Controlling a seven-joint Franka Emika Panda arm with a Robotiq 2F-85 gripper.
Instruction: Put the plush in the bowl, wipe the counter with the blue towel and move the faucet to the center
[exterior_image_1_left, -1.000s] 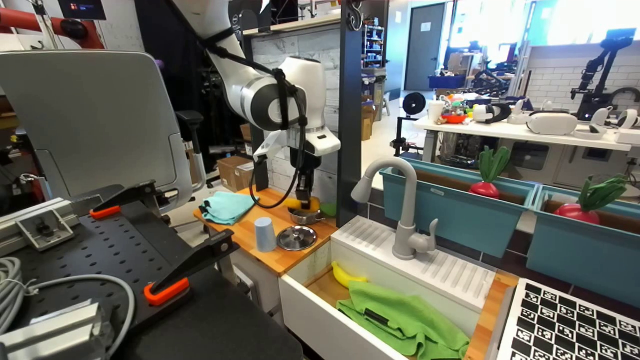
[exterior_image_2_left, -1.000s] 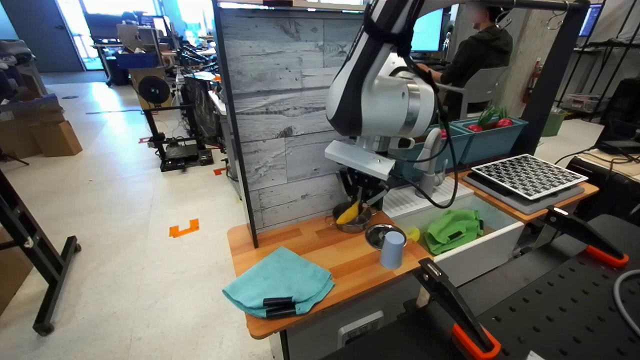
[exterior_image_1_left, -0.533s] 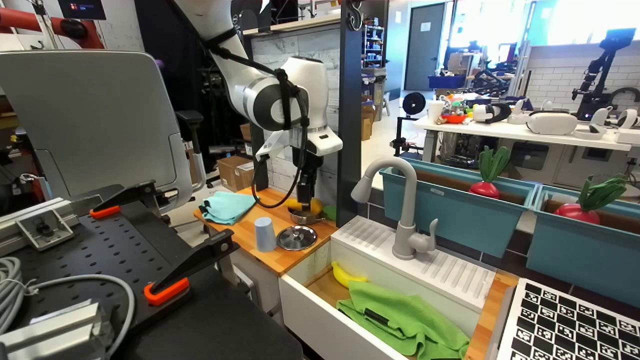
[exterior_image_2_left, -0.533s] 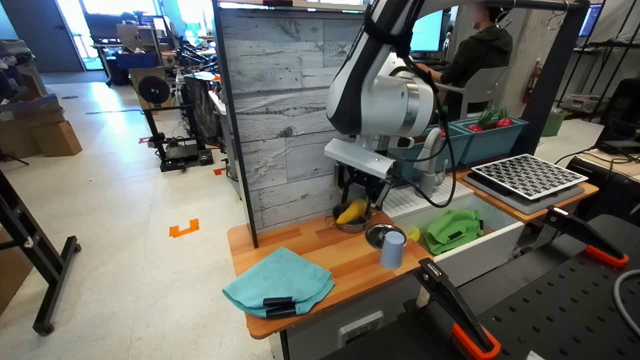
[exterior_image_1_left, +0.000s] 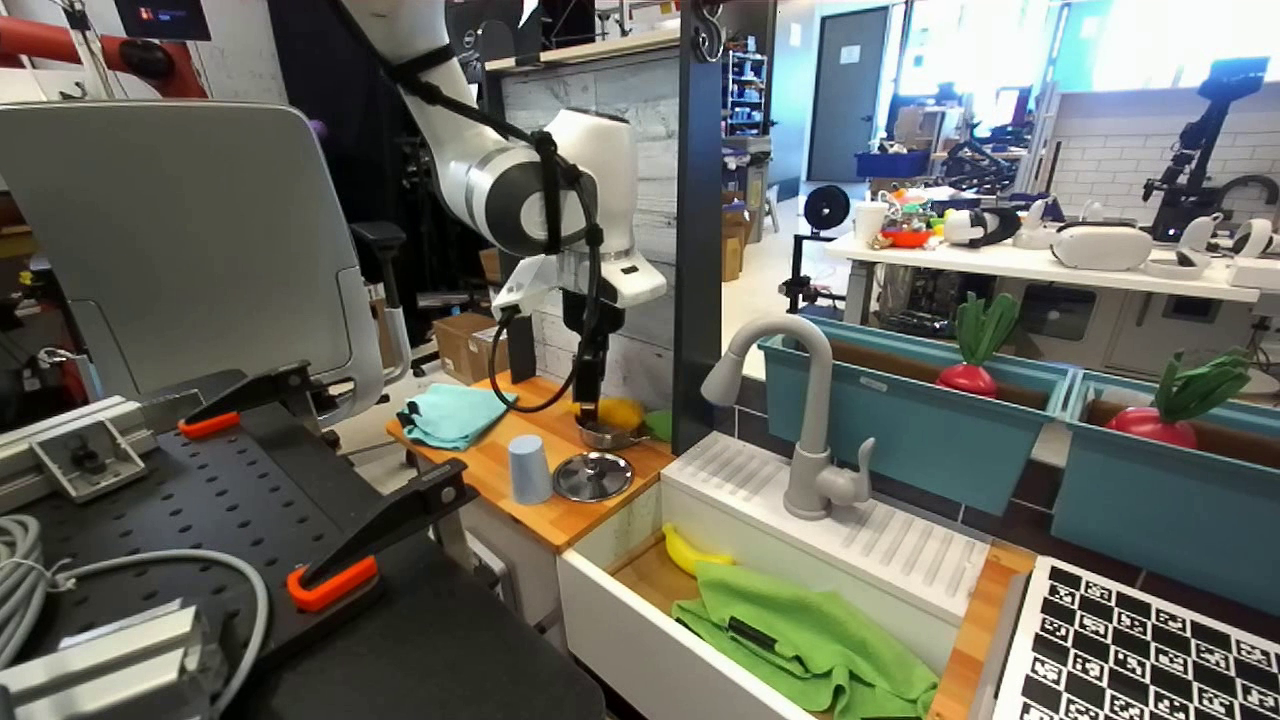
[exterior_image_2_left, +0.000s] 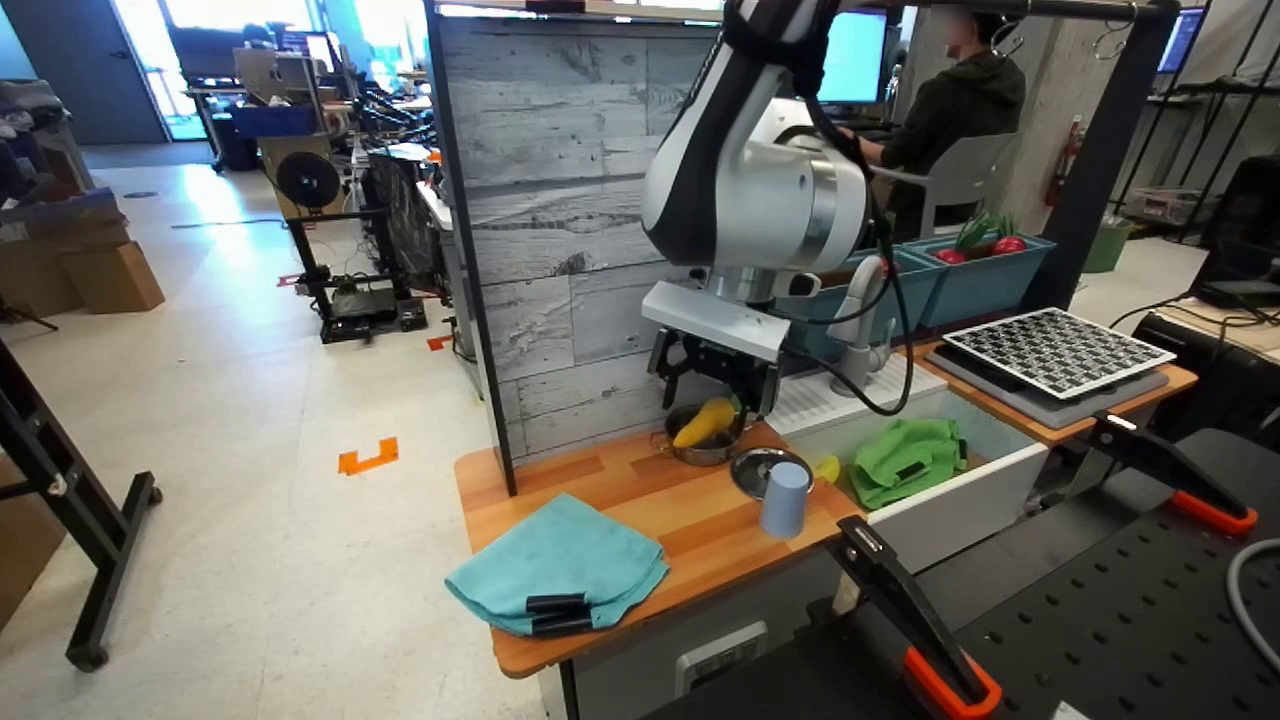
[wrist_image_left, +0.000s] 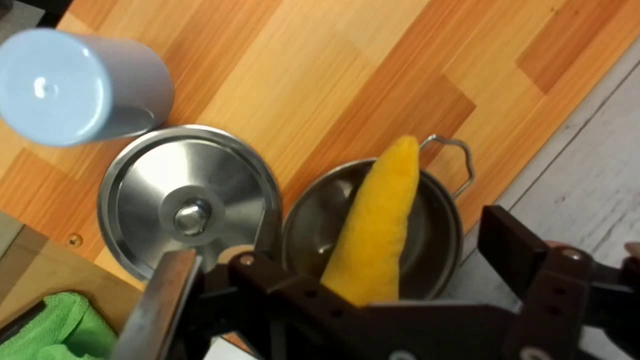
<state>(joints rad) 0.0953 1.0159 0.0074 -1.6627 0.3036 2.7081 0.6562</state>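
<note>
The yellow plush (wrist_image_left: 380, 220) with a green end (exterior_image_1_left: 658, 424) lies slanted in the small metal bowl (wrist_image_left: 317, 225), its tip over the rim. Both exterior views show it in the bowl (exterior_image_2_left: 706, 457). My gripper (exterior_image_2_left: 712, 405) is just above, open, its fingers spread to either side of the plush and apart from it. In the wrist view the gripper (wrist_image_left: 385, 240) hides the plush's near end. The folded blue towel (exterior_image_2_left: 565, 555) lies at the counter's outer end. The grey faucet (exterior_image_1_left: 818, 410) stands behind the sink, its spout turned toward the wooden counter.
On the counter, a metal lid (wrist_image_left: 150, 200) and an upturned light-blue cup (exterior_image_2_left: 785, 500) stand beside the bowl. A wood-pattern wall (exterior_image_2_left: 570, 250) rises close behind the gripper. The sink holds a green cloth (exterior_image_1_left: 820, 640) and a yellow banana (exterior_image_1_left: 695, 552).
My gripper has opened and let go of the plush, which has settled lower into the bowl. The arm has shifted slightly away from the sink.
</note>
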